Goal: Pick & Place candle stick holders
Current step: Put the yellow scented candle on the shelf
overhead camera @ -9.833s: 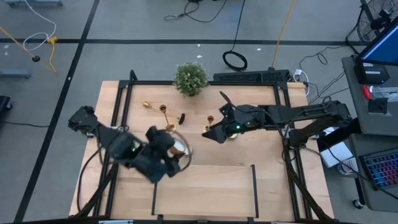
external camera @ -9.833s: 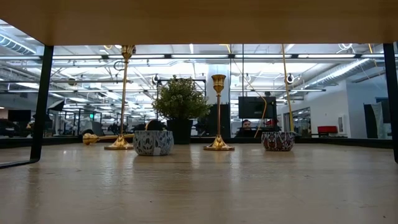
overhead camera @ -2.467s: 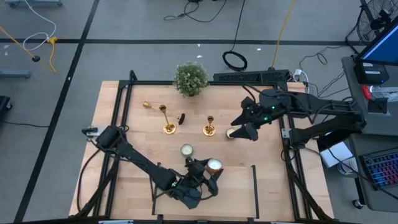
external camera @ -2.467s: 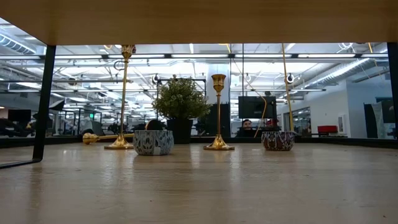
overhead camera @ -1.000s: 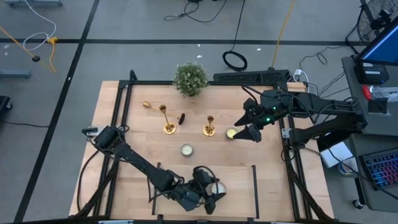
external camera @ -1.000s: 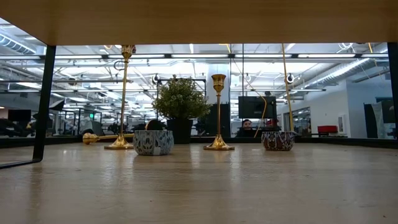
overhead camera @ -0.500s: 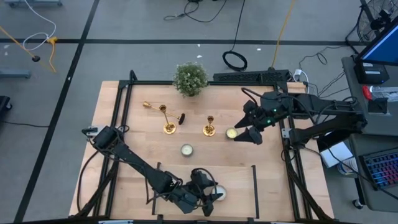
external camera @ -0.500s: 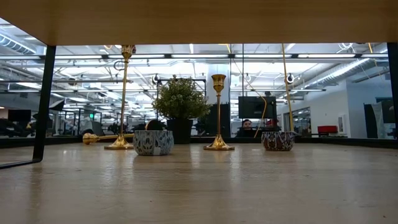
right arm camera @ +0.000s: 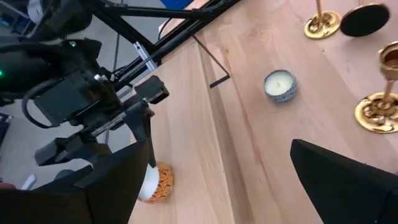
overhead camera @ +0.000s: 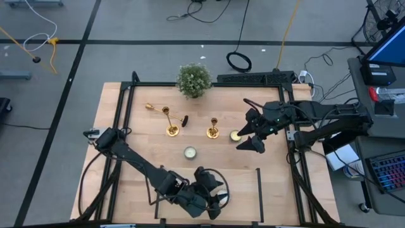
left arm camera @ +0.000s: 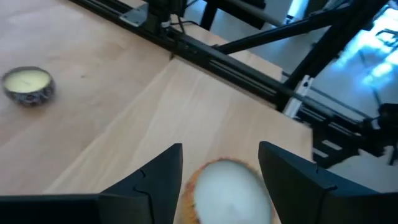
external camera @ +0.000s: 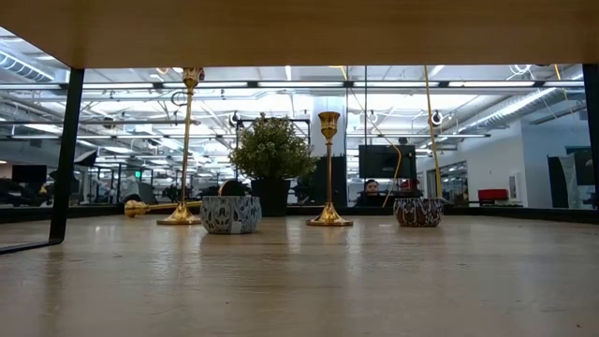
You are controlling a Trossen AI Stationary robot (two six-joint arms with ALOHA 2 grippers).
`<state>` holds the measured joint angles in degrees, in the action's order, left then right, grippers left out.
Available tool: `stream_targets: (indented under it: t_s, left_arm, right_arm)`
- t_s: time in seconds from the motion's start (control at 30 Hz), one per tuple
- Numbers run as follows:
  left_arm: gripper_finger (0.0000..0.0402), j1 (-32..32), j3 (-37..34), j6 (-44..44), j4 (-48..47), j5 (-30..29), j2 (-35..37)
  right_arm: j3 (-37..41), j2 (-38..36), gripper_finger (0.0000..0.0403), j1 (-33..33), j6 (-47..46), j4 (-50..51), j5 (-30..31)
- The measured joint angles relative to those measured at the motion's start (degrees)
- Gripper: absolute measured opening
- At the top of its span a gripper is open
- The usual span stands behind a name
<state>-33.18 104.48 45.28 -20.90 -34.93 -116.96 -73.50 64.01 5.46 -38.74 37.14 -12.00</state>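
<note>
Near the table's (overhead camera: 126, 152) front edge, left fingers (left arm camera: 158, 180) astride an orange-sided candle (left arm camera: 227, 194), grip unclear.

Table: you have a pale wooden top (overhead camera: 126, 133) inside a black frame.
Back edge: a potted plant (overhead camera: 193, 80).
Middle: two gold candle stick holders upright (overhead camera: 171, 126) (overhead camera: 213, 130), a third lying down (overhead camera: 152, 107).
Candles: your tealights (overhead camera: 190, 152) (overhead camera: 235, 135) sit apart; an orange-sided candle (right arm camera: 155, 180) is near the front edge.
</note>
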Motion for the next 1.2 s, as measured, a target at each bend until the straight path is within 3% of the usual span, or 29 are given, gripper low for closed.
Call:
stream_targets:
  t_s: [0.2,0.3,0.5,0.77,0.87,1.0,1.2]
  left_arm:
    - [0.019,2.1,4.2,-1.3,-2.9,6.2,0.0]
    - [0.0141,3.4,6.9,-2.4,-6.3,10.3,0.0]
    - [0.0013,5.2,11.2,-5.8,-11.0,18.9,0.0]
    - [0.0005,5.8,12.5,-3.8,-11.0,22.8,0.0]
    - [0.0003,4.3,12.5,-1.4,-11.5,18.6,1.0]
    - [0.0002,0.9,12.5,0.9,-10.1,5.8,3.2]
    - [0.0002,-4.5,12.6,1.4,-5.0,-17.6,4.5]
  right_arm:
    - [2.2,-0.4,0.0386,0.7,-0.9,-0.4,-0.2]
    - [2.2,-1.3,0.0386,0.7,-1.0,0.5,-0.3]
    - [2.2,-2.5,0.0386,1.4,-3.1,4.5,-6.8]
    - [2.2,-1.9,0.0386,9.7,-11.2,4.6,-7.6]
    - [2.2,-0.9,0.038,14.5,-13.1,3.0,-5.9]
    - [2.2,1.2,0.034,20.1,-13.1,-2.9,-4.5]
    - [2.2,6.8,0.0209,25.1,-10.9,-13.2,-3.0]
